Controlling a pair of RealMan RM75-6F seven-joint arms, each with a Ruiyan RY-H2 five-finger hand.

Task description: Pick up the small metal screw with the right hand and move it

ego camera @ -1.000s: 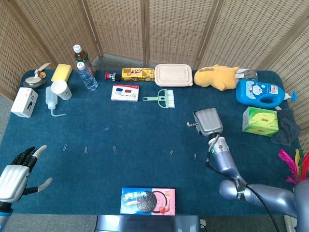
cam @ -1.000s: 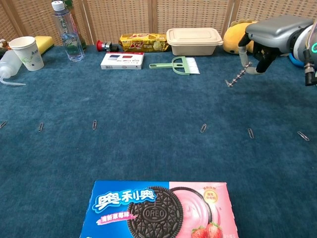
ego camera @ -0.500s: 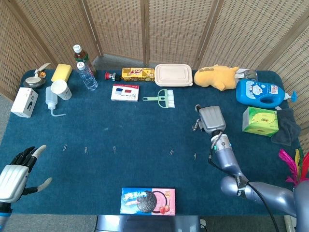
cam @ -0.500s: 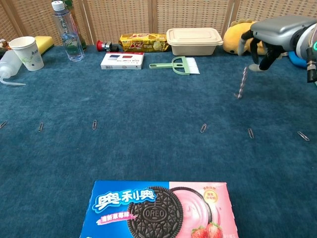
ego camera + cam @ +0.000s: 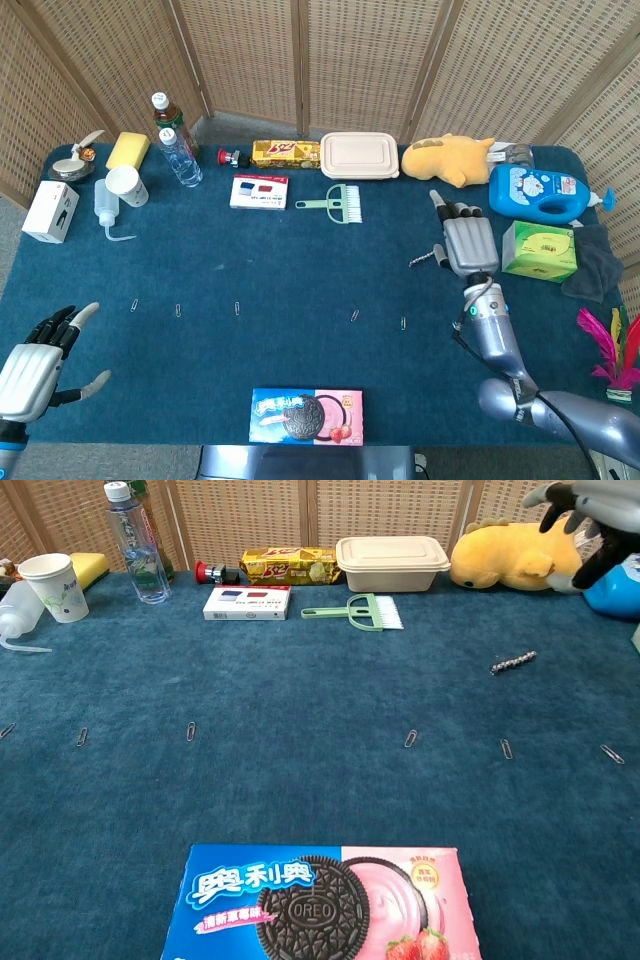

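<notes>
Two hands: my right hand is over the tabletop with the fingers stretched out flat and apart, and it holds nothing; my left hand is at the near left corner, fingers spread, also holding nothing.
Containers: a lidded food box stands closed at the far edge, so I cannot tell what is inside; a paper cup stands upright at the far left, contents not visible; a clear water bottle stands upright near it; a blue detergent bottle lies on its side at the far right.
Screw: the small metal screw lies flat on the tabletop, just beside my right hand toward the middle, not touched by the fingers.
Screw axis: in the chest view the long axis goes from lower left to upper right, only a little tilted from the side-to-side line; which end is the head I cannot tell.
Edges and room: the screw is in the right half, well apart from the far row of things and from the cookie box at the near edge; a few paper clips lie in a line nearer to me; a green tissue box is just to the right of my right hand.
</notes>
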